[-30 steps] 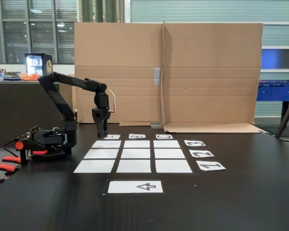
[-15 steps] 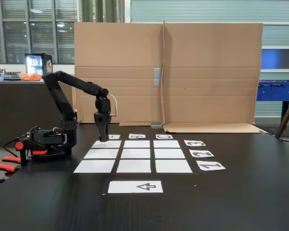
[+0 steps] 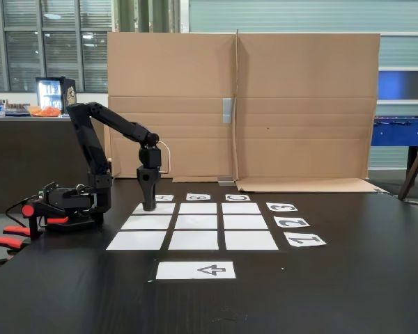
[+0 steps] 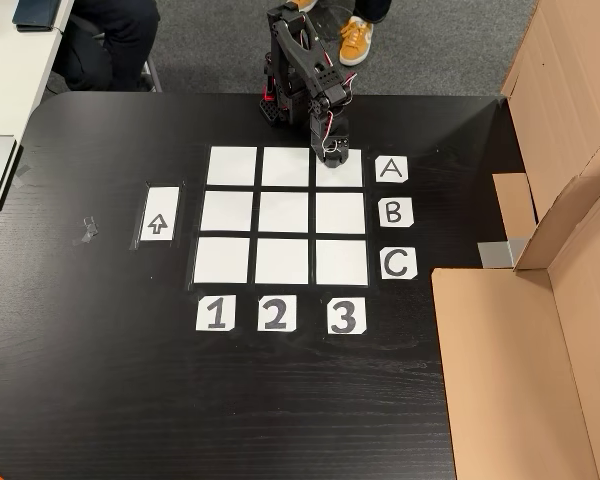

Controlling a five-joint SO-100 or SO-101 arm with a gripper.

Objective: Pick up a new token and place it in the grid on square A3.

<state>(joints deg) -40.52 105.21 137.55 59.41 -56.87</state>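
The grid (image 3: 194, 223) of nine white paper cells lies mid-table, also seen from above in the other view (image 4: 283, 212). Square A3 (image 4: 347, 176) is the corner cell in line with the A card (image 4: 391, 169) and the 3 card (image 4: 344, 316). In the fixed view it is the far-left cell (image 3: 161, 208). My gripper (image 3: 149, 206) points straight down with its tips right at this cell, fingers close together. In the other view the gripper (image 4: 334, 156) stands over the cell's edge nearest the arm. The black token merges with the black fingertips as a blunt stub.
A white sheet with a black arrow (image 3: 196, 270) lies in front of the grid. The arm's base (image 3: 70, 202) stands at the table's left side. Tall cardboard walls (image 3: 244, 104) close off the back. A seated person's shoes (image 4: 352, 40) show beyond the table edge.
The arm has reached forward and down. The gripper dropped from above the A card's side to the surface of the corner cell.
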